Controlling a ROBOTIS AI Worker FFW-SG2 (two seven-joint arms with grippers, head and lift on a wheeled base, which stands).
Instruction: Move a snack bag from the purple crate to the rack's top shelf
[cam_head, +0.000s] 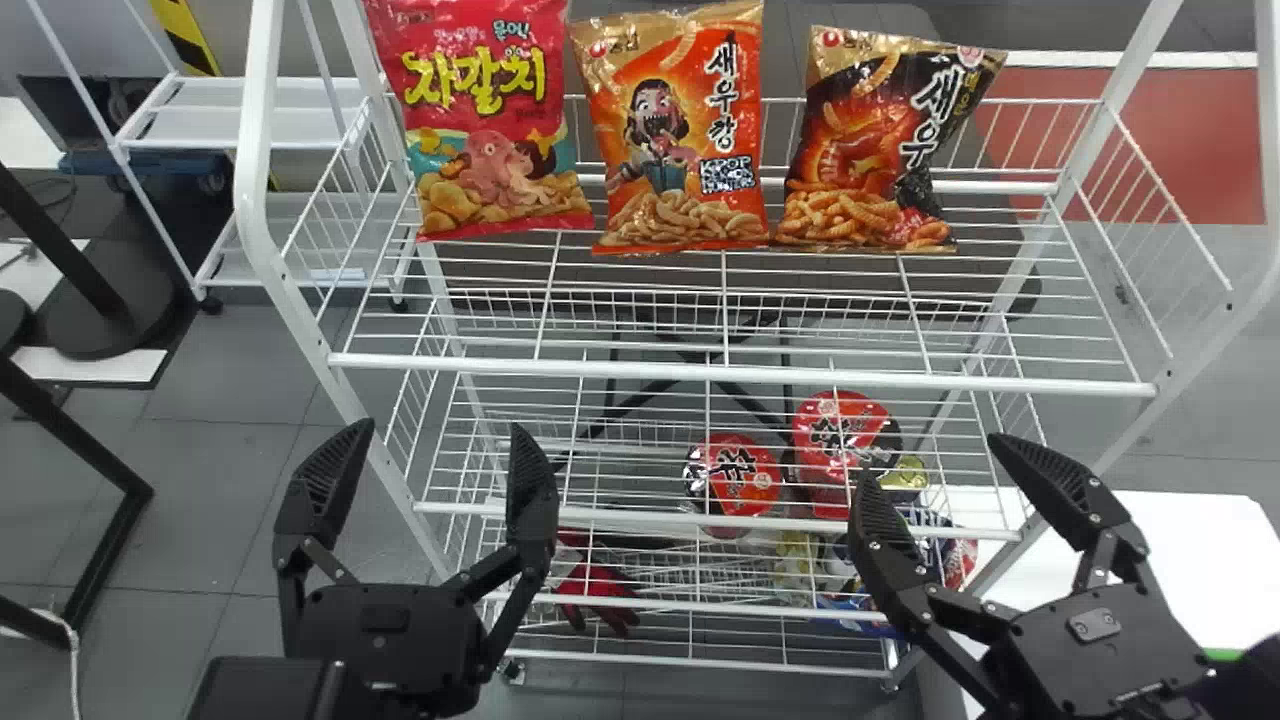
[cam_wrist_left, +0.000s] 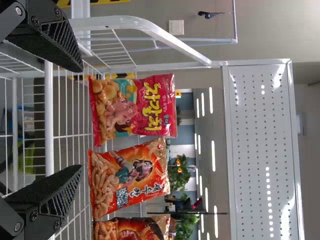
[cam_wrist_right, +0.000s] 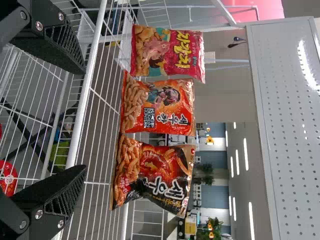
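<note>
Three snack bags stand side by side on the rack's top shelf (cam_head: 740, 378): a pink one (cam_head: 490, 120) at the left, an orange one (cam_head: 675, 130) in the middle, a black-and-orange one (cam_head: 875, 150) at the right, leaning a little. My left gripper (cam_head: 425, 480) is open and empty, in front of the rack at its left side. Also open and empty, my right gripper (cam_head: 985, 495) is at the rack's right side. From the left wrist, the gripper (cam_wrist_left: 80, 120) faces the pink bag (cam_wrist_left: 132, 106); from the right wrist, the gripper (cam_wrist_right: 82, 120) faces the bags, with the black-and-orange one (cam_wrist_right: 152, 175) leaning.
Red-lidded cups (cam_head: 733, 480) stand two shelves below, and several packages and a red item (cam_head: 595, 590) lie lower down. White rack posts (cam_head: 350, 400) rise at both sides. A white table (cam_head: 1170, 560) is at the right, a second white rack (cam_head: 240, 130) behind left.
</note>
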